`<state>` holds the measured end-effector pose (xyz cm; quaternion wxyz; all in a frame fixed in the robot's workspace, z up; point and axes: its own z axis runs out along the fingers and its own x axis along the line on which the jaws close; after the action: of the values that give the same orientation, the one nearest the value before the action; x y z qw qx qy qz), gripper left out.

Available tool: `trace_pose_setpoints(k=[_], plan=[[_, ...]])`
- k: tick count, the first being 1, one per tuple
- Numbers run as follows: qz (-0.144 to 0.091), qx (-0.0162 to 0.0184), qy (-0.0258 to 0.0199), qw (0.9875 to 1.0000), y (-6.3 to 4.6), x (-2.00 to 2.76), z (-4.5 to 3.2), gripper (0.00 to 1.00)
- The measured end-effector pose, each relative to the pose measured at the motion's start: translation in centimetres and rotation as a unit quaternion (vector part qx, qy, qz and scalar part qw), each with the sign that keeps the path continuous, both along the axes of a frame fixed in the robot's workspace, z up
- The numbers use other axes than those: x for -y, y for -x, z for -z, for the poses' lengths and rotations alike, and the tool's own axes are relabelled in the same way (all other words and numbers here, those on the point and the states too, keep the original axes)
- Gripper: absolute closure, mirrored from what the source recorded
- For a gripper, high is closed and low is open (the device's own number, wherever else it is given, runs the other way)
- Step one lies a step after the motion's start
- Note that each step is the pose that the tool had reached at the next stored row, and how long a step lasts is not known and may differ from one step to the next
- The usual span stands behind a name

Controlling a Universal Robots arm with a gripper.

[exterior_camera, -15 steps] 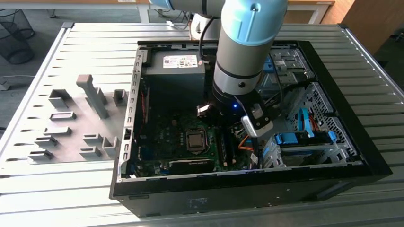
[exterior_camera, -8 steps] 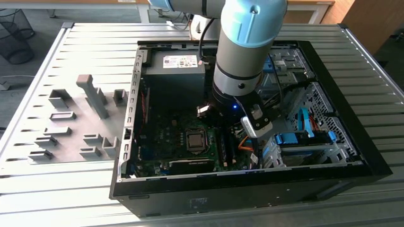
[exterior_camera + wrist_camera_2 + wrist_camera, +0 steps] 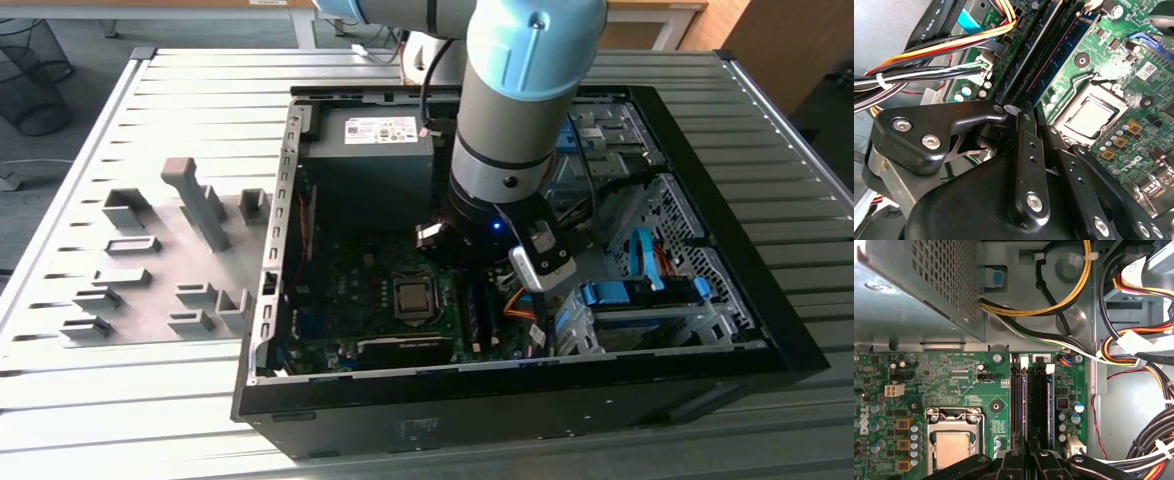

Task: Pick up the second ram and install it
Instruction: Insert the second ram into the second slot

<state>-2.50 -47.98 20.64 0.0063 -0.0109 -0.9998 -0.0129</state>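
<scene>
The second ram [image 3: 1024,405] is a thin blue-green board with dark chips [image 3: 1056,65]. It stands on edge in the long black slot nearest the processor socket. One end of it runs in between my black fingers. My gripper [image 3: 1027,460] [image 3: 1041,127] is shut on that end, its fingers close together on either side of the board. In the exterior view the gripper [image 3: 470,268] is low inside the open computer case [image 3: 747,330], over the slots. Another stick [image 3: 1050,405] stands two slots farther from the socket.
The processor socket [image 3: 951,447] [image 3: 1094,115] lies beside the slots. Cable bundles [image 3: 1134,355] [image 3: 929,55] crowd the other side. The power supply box [image 3: 914,285] and blue drive cage [image 3: 641,295] stand close. Grey fixture blocks [image 3: 147,260] sit on the table at the exterior view's left.
</scene>
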Motion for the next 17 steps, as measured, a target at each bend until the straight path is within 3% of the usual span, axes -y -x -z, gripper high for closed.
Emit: trace_pose_setpoints(k=[1,2,6,15,17], plan=[[0.0,0.0,0.0,1.0,0.0,0.0,0.0,0.85],[0.0,0.0,0.0,1.0,0.0,0.0,0.0,0.79],[0.0,0.0,0.0,1.0,0.0,0.0,-0.13,0.79],[0.0,-0.0003,0.0004,1.0,0.0,0.0,-2.64,0.79],[0.0,-0.0012,0.0004,1.0,0.0,0.0,-2.8,0.79]])
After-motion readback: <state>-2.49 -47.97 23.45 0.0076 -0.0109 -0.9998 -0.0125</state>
